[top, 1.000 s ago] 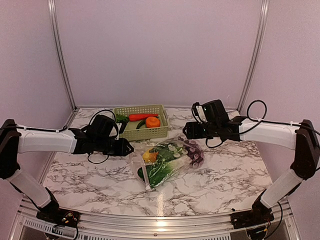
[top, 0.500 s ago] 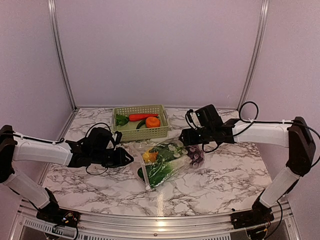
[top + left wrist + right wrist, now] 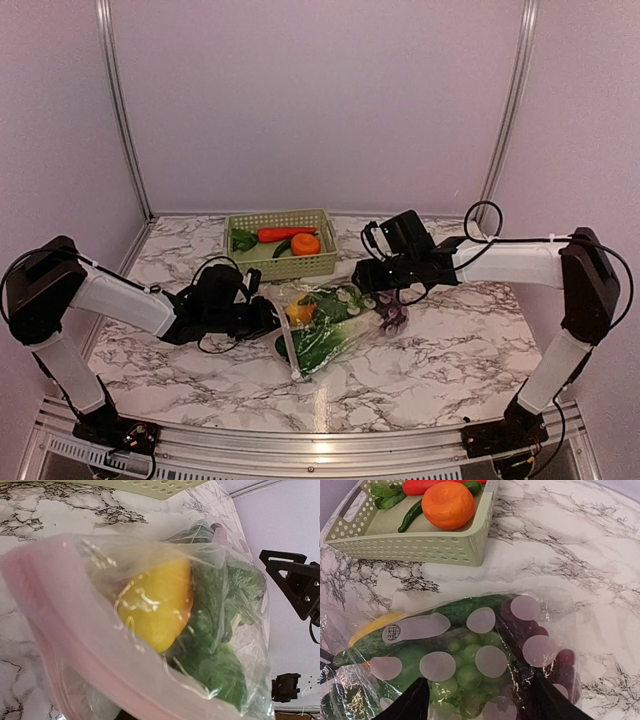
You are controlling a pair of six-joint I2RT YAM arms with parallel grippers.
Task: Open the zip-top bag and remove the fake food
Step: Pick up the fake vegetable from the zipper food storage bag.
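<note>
Mostly, zip-top bag (image 3: 75, 605) fills left wrist view; left tool (image 3: 263, 316) fingers hidden.

Filled zip-top bag (image 3: 332, 328), basket (image 3: 285, 268) behind

We find the zip-top bag (image 3: 340, 320) lying flat on the desk (image 3: 450, 370), clear and crinkled, its zip strip (image 3: 283, 345) at the nine-o'clock end. The fake food (image 3: 318, 345) sits inside — a yellow piece (image 3: 155, 605), leafy greens (image 3: 220, 630), and purple grapes (image 3: 555, 650) toward three o'clock.
</note>
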